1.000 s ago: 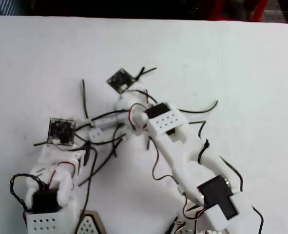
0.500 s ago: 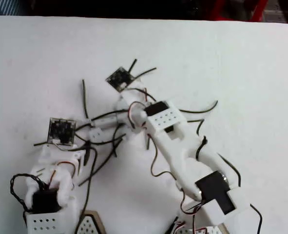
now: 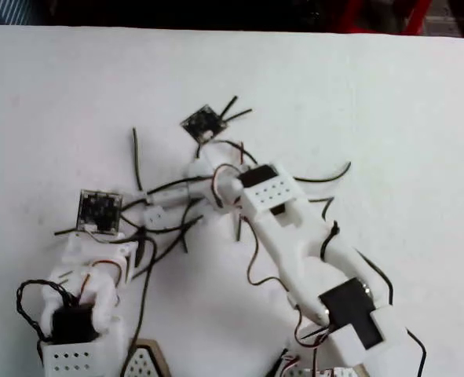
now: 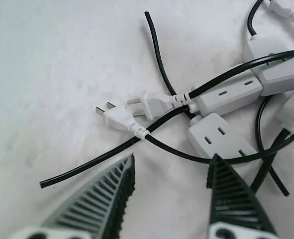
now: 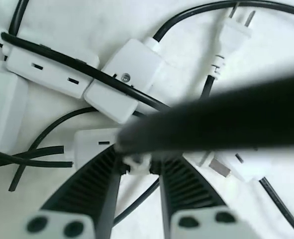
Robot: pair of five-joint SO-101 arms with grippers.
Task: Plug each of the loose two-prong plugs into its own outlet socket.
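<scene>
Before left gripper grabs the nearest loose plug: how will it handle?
Plug likely light, rigid; small smooth body may twist in the grip. Its thin black cord looks floppy and crosses other cords, so lifting may tug them.

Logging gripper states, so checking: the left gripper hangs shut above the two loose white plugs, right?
Not quite. The left gripper hangs open, not shut, above the two loose white plugs. The left wrist view shows its jaws spread apart.

cord tangle [image 3: 165, 212] mid-table [image 3: 389, 94], between both arms. first plug [image 4: 118, 118] just beside second plug [image 4: 154, 102], cords crossing. first socket [image 4: 216, 138] and second socket [image 4: 225, 93] side by side, next to them. left gripper [image 4: 171, 159] before the plugs. third plug [image 5: 136, 164] in right gripper [image 5: 139, 158].
</scene>
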